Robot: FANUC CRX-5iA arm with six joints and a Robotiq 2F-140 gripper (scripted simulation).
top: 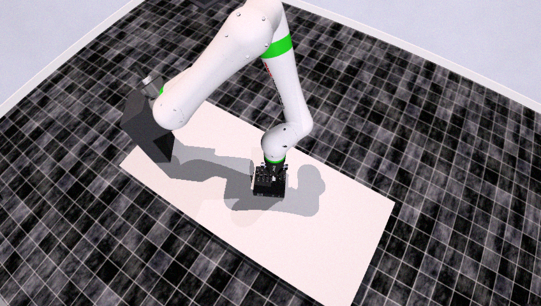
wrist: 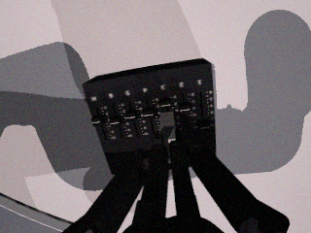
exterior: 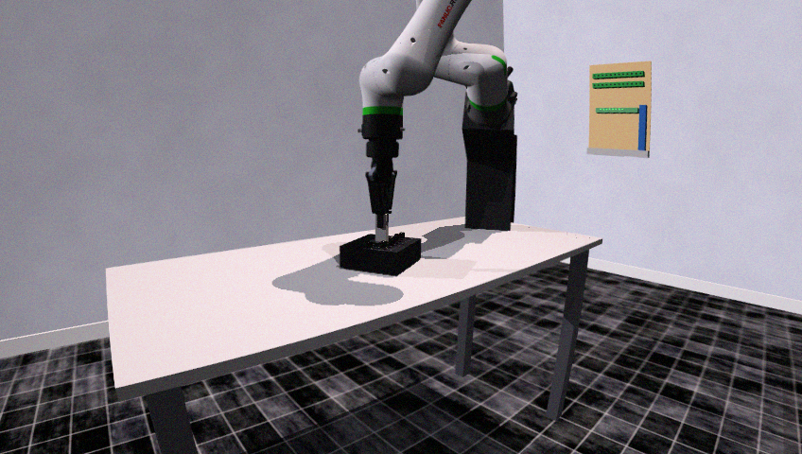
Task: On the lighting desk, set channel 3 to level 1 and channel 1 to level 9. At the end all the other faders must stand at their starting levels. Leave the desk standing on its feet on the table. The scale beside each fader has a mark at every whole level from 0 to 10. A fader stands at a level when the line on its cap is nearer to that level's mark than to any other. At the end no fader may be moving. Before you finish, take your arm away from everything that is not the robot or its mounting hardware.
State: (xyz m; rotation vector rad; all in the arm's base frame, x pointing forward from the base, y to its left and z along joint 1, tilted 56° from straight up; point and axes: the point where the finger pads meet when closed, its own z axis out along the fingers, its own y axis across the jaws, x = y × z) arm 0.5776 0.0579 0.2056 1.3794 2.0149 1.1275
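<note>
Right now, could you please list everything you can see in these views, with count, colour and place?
Lighting desk: one, black, standing flat near the middle of the table, under the gripper.
Faders: one row across the desk's top, dark caps; too small to count or read surely.
Table: one, white top on grey legs.
Wall board: one, tan with green strips and a blue strip, on the far wall.
Floor: black tiles with pale lines.
Pedestal: one, black, on the table's far end, carrying the arm.
Arm: one, white with green rings, bent over the desk.
Gripper: one, black, shut on nothing, tips down among the faders.
</note>
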